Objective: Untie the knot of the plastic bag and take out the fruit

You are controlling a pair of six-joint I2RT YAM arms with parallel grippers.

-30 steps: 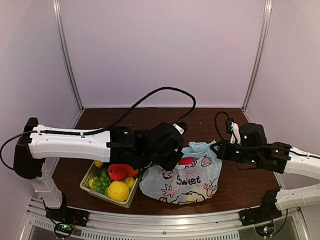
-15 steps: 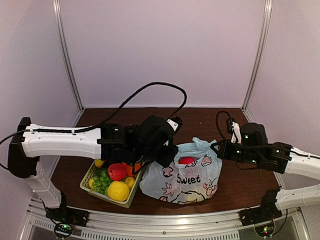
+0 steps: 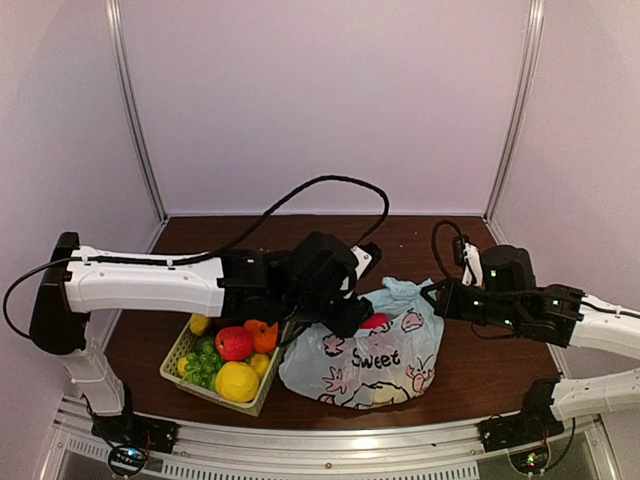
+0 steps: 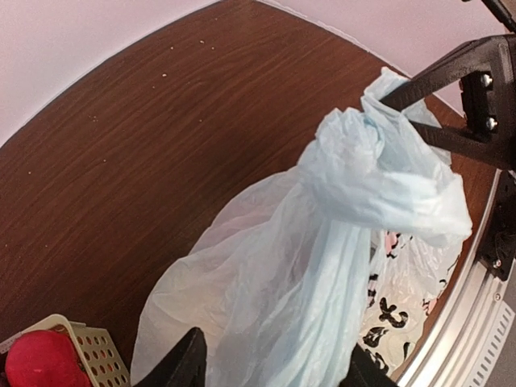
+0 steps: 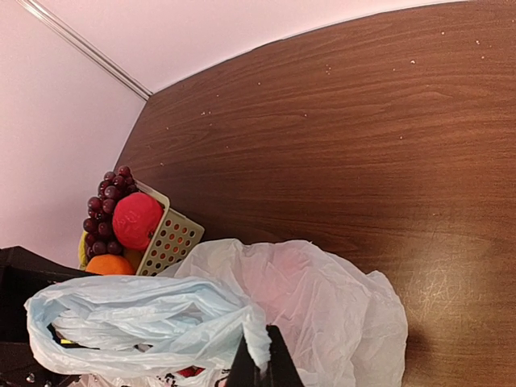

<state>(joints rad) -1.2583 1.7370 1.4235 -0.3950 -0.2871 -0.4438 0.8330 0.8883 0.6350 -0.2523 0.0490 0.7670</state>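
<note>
The pale blue plastic bag lies at the table's front, its printed side facing the camera. A red fruit shows in its mouth. My right gripper is shut on a strip of the bag's handle film, seen pinched between its fingers in the right wrist view. The knot, a bunched twist of film, hangs just below that hold. My left gripper sits at the bag's left shoulder. Its jaws are open and straddle loose bag film without pinching it.
A cream perforated basket stands left of the bag, under my left arm, holding a red fruit, an orange, green grapes and a yellow fruit. Dark grapes show at its far side. Bare brown table lies behind the bag.
My left gripper drew back up and left from the bag, then came down again to the bag's left shoulder, its jaws narrowing and widening. The right gripper kept its hold.
</note>
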